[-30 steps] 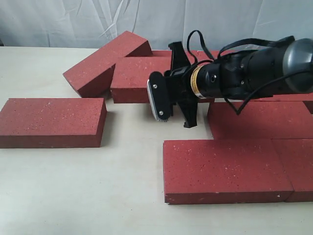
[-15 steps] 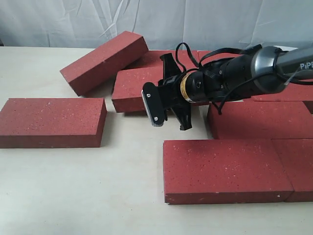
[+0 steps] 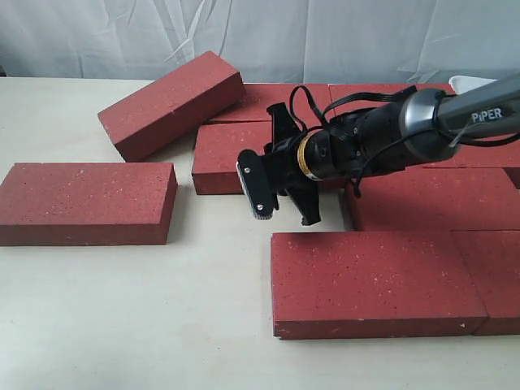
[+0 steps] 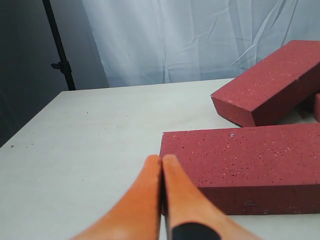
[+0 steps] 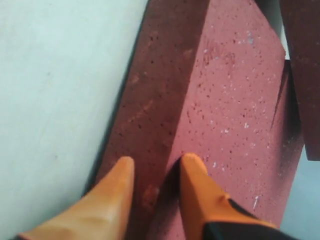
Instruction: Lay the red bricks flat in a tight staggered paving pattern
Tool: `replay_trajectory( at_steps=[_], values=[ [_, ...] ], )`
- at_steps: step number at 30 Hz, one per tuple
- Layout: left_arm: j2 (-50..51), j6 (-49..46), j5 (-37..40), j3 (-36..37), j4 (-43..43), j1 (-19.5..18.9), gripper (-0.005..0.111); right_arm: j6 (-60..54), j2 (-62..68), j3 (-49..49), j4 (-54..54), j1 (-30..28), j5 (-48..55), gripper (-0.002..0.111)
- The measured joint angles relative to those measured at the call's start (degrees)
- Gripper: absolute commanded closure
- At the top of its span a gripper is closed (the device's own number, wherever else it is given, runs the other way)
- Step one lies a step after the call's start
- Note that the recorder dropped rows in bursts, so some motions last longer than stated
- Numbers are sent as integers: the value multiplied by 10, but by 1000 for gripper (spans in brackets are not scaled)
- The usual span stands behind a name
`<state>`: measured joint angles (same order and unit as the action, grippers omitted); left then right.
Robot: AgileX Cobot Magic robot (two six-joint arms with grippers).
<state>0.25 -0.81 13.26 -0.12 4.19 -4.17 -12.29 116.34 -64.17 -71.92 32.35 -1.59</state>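
**Exterior view: eight red bricks counted, right arm low over the middle one**

Exterior view takes in the pale desk [image 3: 122,325] and at least eight red bricks [image 3: 431,203]; those behind the arm are partly hidden. Four lie flat and packed together on the right, among them the front brick [image 3: 374,280]. One loose brick [image 3: 85,199] lies flat, well apart on the left. One tilted brick [image 3: 171,101] sits askew at the back left, an end propped on its neighbours. The middle brick [image 3: 227,150] lies flat just beside it.

One right arm [image 3: 382,138] reaches in from the right, low over the middle brick's near edge.

Right wrist view also shows the right end effector [image 5: 152,167]. Its two orange fingers [image 5: 200,200] stand partly apart, straddling the edge where a brick's top meets its shaded side, and they clamp nothing.

Left wrist view alone shows the left end effector [image 4: 161,159]. Its tips are pressed together and empty, well above the level of the loose brick; they do not touch it.
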Motion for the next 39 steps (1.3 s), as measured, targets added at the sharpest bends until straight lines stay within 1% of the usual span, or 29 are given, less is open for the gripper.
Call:
replay_trajectory(
  at_steps=[2,4,10,14,16,17,18,19,21,22,24,27,31,33,36,39],
  values=[
    [0,0,0,0,0,0,106,0,2,0,-1,0,4,47],
    [0,0,0,0,0,0,106,0,4,0,-2,0,10,41],
    [0,0,0,0,0,0,106,3,1,0,0,0,44,41],
    [0,0,0,0,0,0,106,13,-32,0,42,1,42,47],
    [0,0,0,0,0,0,106,16,-58,0,85,7,37,55],
    [0,0,0,0,0,0,106,16,-68,0,107,8,36,61],
    [0,0,0,0,0,0,106,16,-80,0,140,11,35,70],
    [0,0,0,0,0,0,106,17,-91,0,178,14,32,82],
    [0,0,0,0,0,0,106,17,-108,0,253,15,35,110],
    [0,0,0,0,0,0,106,17,-116,0,295,15,43,108],
    [0,0,0,0,0,0,106,19,-127,-3,376,15,76,109],
    [0,0,0,0,0,0,106,4,-128,-21,476,15,172,109],
    [0,0,0,0,0,0,106,-98,-107,-86,626,14,347,109],
    [0,0,0,0,0,0,106,-140,-90,-125,692,13,412,109],
    [0,0,0,0,0,0,106,-173,-60,-171,743,12,474,109],
    [0,0,0,0,0,0,106,-186,-24,-201,763,12,496,109]
  ],
)
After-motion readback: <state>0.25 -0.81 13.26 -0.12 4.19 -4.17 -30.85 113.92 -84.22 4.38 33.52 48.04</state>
